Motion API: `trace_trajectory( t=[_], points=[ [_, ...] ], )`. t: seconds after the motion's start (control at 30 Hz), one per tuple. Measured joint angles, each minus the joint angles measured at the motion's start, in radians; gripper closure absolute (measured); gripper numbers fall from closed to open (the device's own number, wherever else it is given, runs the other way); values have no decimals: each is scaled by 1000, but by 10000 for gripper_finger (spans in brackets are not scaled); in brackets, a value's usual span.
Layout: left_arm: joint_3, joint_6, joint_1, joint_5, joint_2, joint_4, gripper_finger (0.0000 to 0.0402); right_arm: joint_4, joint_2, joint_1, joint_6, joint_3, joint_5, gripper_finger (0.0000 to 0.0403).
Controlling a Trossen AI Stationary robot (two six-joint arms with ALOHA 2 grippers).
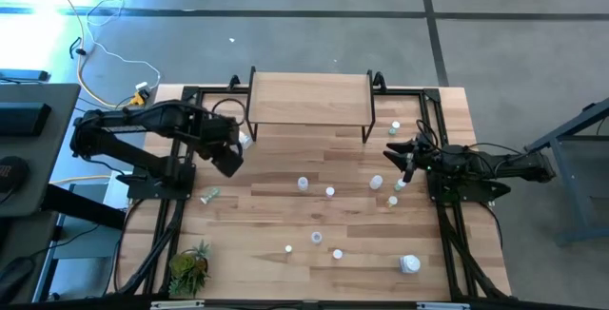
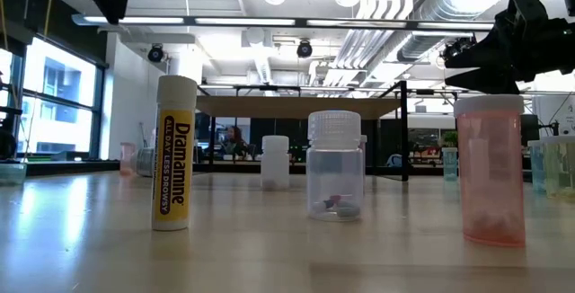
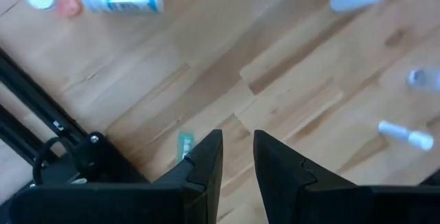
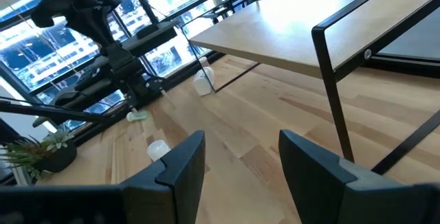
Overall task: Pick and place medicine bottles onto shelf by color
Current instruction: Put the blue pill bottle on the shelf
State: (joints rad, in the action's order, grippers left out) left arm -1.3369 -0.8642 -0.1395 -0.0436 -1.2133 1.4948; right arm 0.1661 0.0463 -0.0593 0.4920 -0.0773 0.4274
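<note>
I'm holding the right gripper open and empty beside the shelf; left gripper slightly open, empty; swinging down risks toppling nearby medicine bottles

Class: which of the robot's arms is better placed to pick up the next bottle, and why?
Probably the right. The right gripper is open and empty with several medicine bottles close by; the left gripper is slightly open, with fewer bottles close by.

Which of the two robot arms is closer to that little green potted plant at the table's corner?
The left. The left gripper hangs over the table's left side, up the table from the potted plant. The right gripper is across the table, near the shelf's right legs.
</note>
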Motion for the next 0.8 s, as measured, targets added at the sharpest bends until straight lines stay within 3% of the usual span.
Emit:
trace_trajectory(
  t=[0.2,0.37,0.63,0.8],
  points=[
    [0,37,101,6,0,0,330,0,0,0,90,0,1,226],
    [0,-35,183,18,0,2,321,0,0,0,112,0,2,226],
    [9,-158,270,18,0,70,246,0,0,0,111,0,2,226],
    [122,-234,319,10,12,34,215,0,0,0,111,0,2,226]
  ],
)
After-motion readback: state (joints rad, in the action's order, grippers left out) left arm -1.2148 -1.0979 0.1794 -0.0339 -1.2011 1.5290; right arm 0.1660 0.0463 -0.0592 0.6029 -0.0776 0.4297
